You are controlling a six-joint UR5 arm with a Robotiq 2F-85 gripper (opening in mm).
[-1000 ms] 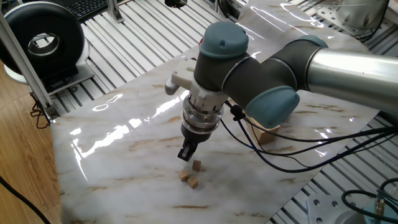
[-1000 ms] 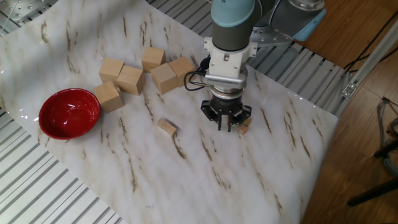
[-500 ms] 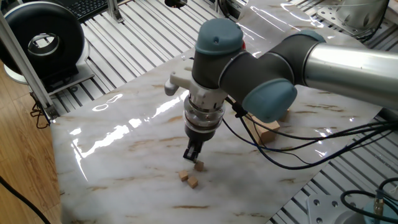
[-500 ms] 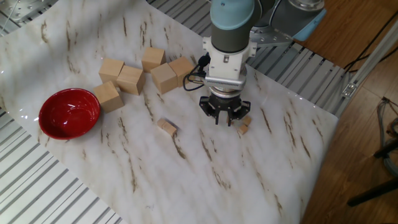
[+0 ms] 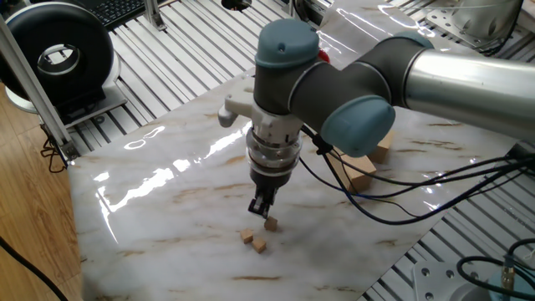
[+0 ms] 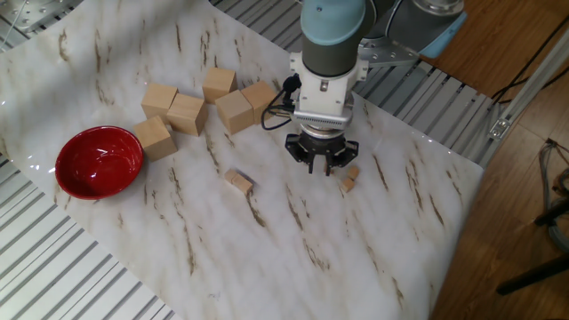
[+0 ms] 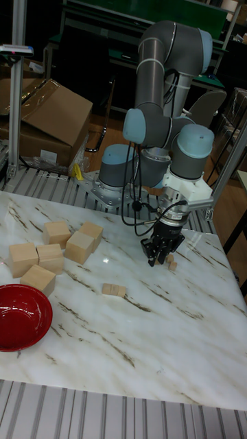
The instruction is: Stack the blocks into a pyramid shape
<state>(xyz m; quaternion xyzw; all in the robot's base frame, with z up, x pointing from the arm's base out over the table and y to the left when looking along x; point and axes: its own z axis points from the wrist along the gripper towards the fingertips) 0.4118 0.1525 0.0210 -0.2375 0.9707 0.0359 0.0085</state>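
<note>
Shifting since the earlier frame, the end effector point(image 5: 264, 207) is now hanging just above one tiny cube point(image 5: 271, 223), prongs partly open, gripping nothing. Two more tiny cubes point(image 5: 253, 241) are lying just beside it on the marble worktop point(image 5: 167, 192); a short row of others is sitting apart.

Probably a lab: aluminium-slat bench point(image 5: 175, 58); cardboard box point(image 7: 51, 116)

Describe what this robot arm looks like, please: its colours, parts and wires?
The arm is a shiny silver tube with grey joints and blue-grey round caps. A white wrist section leads to a small black gripper with thin jaws. Black cables loop beside it.
</note>
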